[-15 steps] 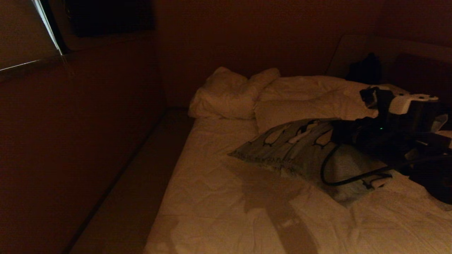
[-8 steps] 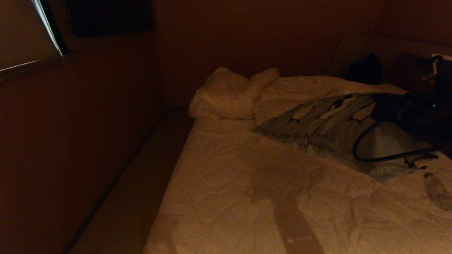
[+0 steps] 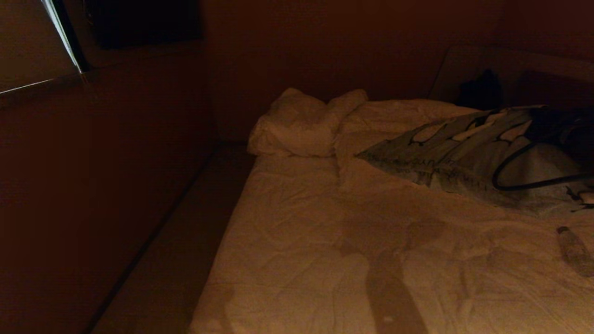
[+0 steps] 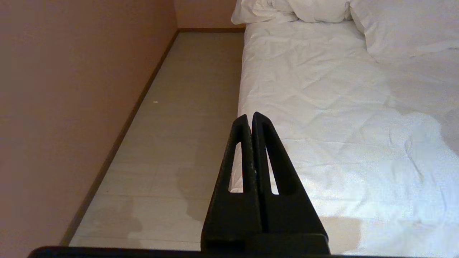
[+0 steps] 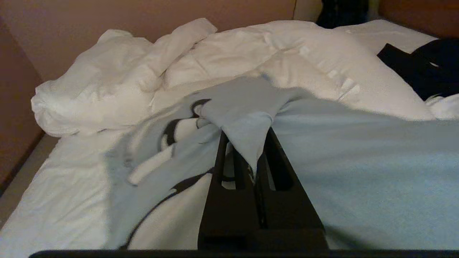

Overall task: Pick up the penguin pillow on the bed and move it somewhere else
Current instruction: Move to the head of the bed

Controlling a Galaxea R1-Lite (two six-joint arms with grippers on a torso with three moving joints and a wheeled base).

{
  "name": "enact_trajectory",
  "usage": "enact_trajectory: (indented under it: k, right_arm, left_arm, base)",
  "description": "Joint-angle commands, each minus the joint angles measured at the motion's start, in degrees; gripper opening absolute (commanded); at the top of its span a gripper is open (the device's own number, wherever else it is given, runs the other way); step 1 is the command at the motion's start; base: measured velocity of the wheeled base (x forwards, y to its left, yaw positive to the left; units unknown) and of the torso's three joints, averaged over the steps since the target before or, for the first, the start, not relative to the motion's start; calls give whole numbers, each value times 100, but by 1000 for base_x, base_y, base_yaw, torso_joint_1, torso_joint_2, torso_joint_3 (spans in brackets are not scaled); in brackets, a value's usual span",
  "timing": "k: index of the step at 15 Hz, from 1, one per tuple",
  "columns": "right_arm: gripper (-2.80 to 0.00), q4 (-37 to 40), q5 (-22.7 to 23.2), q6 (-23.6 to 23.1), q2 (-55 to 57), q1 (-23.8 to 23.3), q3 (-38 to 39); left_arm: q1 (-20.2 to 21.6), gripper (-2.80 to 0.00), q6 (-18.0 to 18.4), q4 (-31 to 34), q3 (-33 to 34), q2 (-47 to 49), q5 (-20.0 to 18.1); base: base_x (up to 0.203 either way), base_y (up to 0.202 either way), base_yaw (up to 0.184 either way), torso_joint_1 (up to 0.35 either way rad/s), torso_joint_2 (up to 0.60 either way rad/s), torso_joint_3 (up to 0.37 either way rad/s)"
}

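The penguin pillow, pale grey-blue with black-and-white penguins, lies at the right side of the bed, partly on the white duvet. In the right wrist view my right gripper is shut on a bunched fold of the penguin pillow, whose cloth covers its fingertips. Only a dark part of my right arm shows at the head view's right edge. My left gripper is shut with nothing in it, hanging over the bed's left edge and the floor.
A rumpled white duvet and pillows are heaped at the head of the bed. A black cable loop hangs over the pillow. A small longish thing lies at the right. A dark object sits behind. A floor strip runs along the left wall.
My right gripper has carried the penguin pillow to the right and toward the head of the bed. The arm has slid mostly out of the head view. The left arm has stayed still.
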Motion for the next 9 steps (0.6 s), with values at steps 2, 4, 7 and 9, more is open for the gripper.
enact_trajectory:
  k: [2, 4, 7, 9]
  right_arm:
    - [-280, -23, 84, 11, 43, -163, -88]
    - [-280, -27, 256, 16, 43, -385, -109]
    - [-280, -15, 426, 43, 52, -712, -246]
    - [-280, 18, 493, 57, 43, -791, -270]
  left_arm:
    - [-6, -280, -4, 1, 0, -6, 2]
    - [-3, -280, -2, 1, 0, -3, 2]
    - [1, -280, -4, 1, 0, -6, 2]
    - [1, -280, 5, 1, 0, 2, 2]
  base:
    - [0, 0, 0, 0, 0, 0]
    - [0, 0, 0, 0, 0, 0]
    - [0, 0, 0, 0, 0, 0]
    - [0, 0, 0, 0, 0, 0]
